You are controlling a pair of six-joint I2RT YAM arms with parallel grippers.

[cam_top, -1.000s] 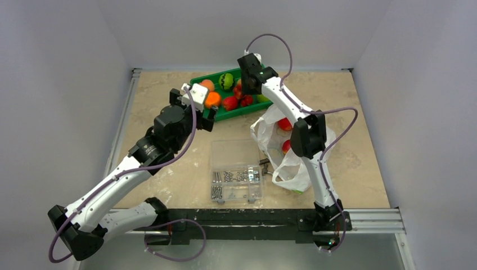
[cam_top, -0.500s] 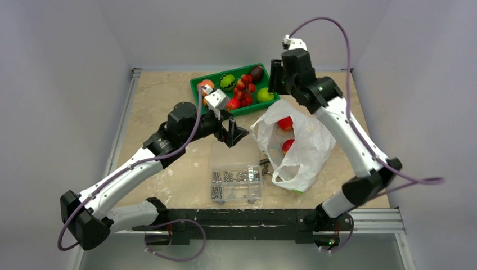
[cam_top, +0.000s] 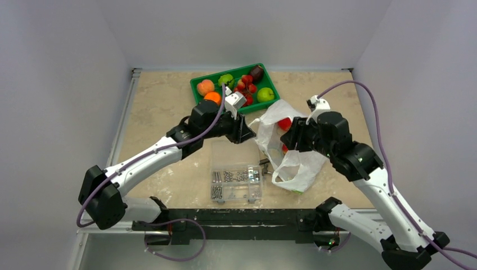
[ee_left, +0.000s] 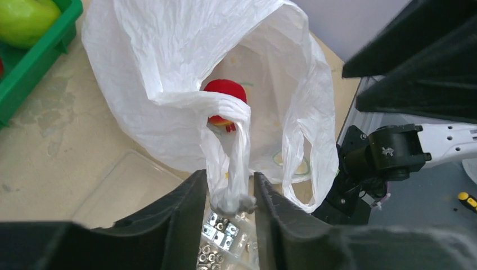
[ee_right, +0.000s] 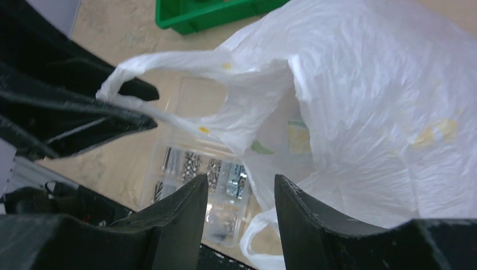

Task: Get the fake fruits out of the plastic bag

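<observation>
The plastic bag [cam_top: 301, 160] is thin, white and crinkled. It lies slumped on the worktop [cam_top: 163, 107] just right of the clear screw box [cam_top: 236, 174], with its mouth gaping. A glossy red one of the fake fruits [ee_left: 224, 90] shows inside. The left hand [ee_left: 229, 188] is closing on a twisted loop handle at the bag's mouth. The right hand [ee_right: 241, 188] hovers just above the bag, fingers parted, gripping nothing.
</observation>
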